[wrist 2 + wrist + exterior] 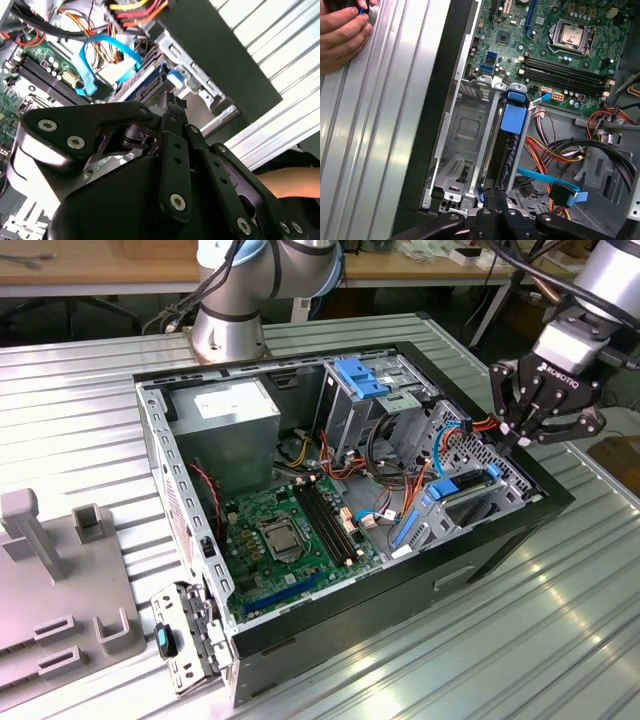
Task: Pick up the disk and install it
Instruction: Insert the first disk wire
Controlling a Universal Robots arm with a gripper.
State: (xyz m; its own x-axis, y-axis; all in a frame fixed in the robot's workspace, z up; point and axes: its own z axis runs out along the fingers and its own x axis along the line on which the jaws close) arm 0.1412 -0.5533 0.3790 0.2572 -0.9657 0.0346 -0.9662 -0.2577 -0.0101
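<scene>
Pincer [518, 435]: in the exterior view it is drawn narrow, tips together, and held over the rim of the open computer case [500, 540] below it. In the second wrist view, the disk [142, 77] is seen just ahead of the tips. In the first wrist view, the disk is stood on edge in the drive cage [465, 130], its near end at the tips.

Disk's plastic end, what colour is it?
Bright blue. The disk shows best in the first wrist view.
</scene>
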